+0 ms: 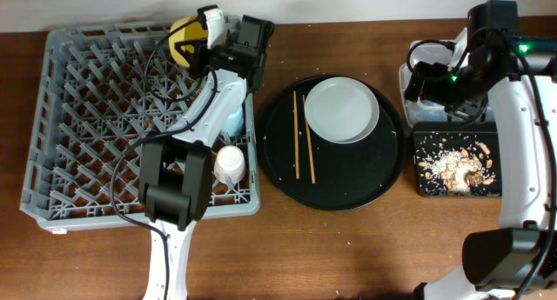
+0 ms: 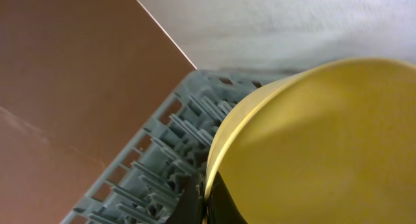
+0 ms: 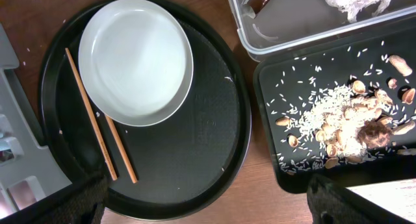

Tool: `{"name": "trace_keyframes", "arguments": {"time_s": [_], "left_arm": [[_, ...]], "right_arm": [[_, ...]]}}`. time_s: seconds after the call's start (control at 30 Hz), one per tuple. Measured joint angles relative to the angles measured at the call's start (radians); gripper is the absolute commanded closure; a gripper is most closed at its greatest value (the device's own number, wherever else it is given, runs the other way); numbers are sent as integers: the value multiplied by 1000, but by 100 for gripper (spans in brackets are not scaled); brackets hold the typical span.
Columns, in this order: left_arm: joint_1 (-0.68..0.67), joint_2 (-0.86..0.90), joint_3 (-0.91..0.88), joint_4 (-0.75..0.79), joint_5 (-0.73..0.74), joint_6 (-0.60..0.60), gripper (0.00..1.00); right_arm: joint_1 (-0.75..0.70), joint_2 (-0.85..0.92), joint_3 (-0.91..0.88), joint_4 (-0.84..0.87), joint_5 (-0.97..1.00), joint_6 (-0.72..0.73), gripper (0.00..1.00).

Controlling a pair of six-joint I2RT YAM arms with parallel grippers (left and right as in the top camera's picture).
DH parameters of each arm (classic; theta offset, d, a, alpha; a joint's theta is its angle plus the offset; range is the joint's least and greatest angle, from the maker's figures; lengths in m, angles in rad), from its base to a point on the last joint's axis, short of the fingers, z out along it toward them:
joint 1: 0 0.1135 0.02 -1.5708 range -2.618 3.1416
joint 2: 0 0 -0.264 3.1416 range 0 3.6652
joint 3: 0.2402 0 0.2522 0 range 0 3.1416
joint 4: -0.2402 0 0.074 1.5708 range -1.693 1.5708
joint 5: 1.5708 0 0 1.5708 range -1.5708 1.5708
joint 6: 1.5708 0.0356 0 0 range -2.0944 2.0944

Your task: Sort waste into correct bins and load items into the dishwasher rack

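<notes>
Nearest the left wrist camera, the small yellow bowl [image 2: 312,146] fills the lower right of the frame, smooth, matte and tipped on edge, its far side cut off. The left gripper [image 1: 197,37] is clamped on it, though only a dark sliver of finger shows, and it sits over the top edge of the dishwasher rack [image 2: 149,178]. The right gripper [image 3: 208,204] is spread wide and empty, with blurred fingertips [image 3: 78,198] in the bottom corners, over the round black tray [image 3: 195,159] bearing the plate [image 3: 135,60] and chopsticks [image 3: 97,120]. Beyond, at the right, scraps [image 3: 338,120] litter the black rectangular tray [image 3: 279,87], and the clear tub [image 3: 305,39] is cropped at the top.
</notes>
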Motion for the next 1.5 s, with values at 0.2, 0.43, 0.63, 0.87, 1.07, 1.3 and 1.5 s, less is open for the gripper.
{"name": "trace_keyframes", "arguments": {"time_s": [0.2,0.43,0.63,0.87,1.07,1.3,1.5], "left_arm": [[-1,19,8,47,124,2,99],[-22,25,6,195,50,166,99],[-33,28,2,252,-65,320,99],[-74,81,2,240,-98,324,99],[-156,101,-2,239,-32,391,4],[-260,66,44,95,233,407,11],[-290,-48,61,-358,1143,80,25]], "right_arm": [[0,0,0,0,0,1,2],[0,0,-1,0,0,0,2],[0,0,-1,0,0,0,2],[0,0,-1,0,0,1,1],[0,0,-1,0,0,0,2],[0,0,-1,0,0,0,2],[0,0,-1,0,0,0,2]]}}
